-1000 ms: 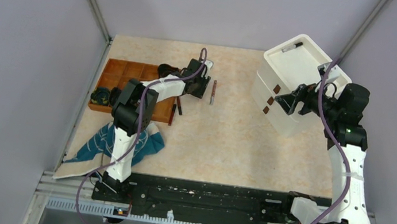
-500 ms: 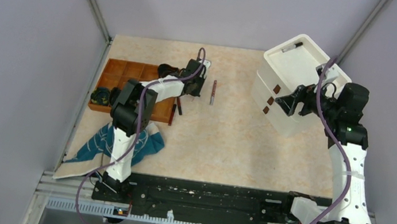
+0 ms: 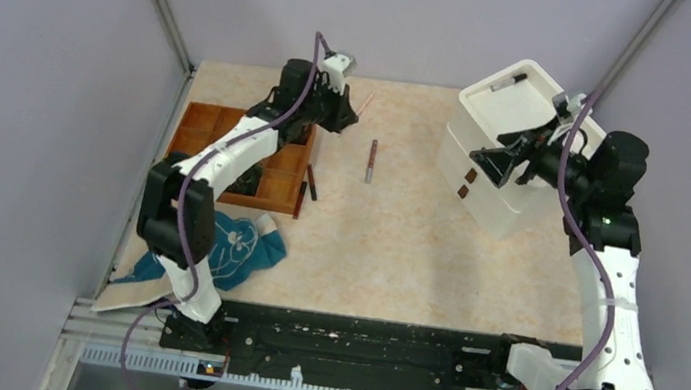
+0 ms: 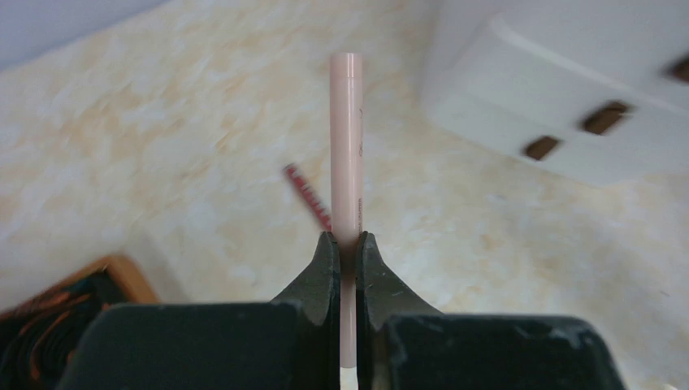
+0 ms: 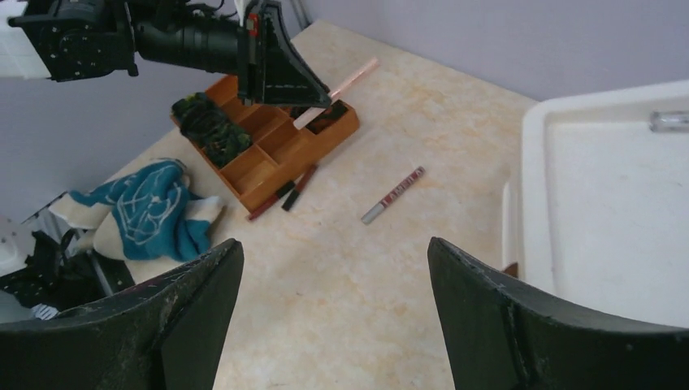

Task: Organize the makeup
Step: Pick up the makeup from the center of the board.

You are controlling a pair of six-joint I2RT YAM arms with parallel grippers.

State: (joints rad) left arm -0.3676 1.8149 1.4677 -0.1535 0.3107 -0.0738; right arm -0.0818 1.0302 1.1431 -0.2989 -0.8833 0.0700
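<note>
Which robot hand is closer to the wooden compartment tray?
Left. The left gripper, gripping a pink pencil, hovers at the far corner of the wooden tray; the right gripper is beside the white drawers.

A divided wooden tray [image 3: 205, 121] is seen at the left edge of the beige marbled table [image 3: 397, 232], and a crumpled teal patterned cloth [image 3: 254, 249] is laid just beside it on the near side. A white drawer unit [image 3: 514, 106] with small brown handles is set at the far right.
</note>
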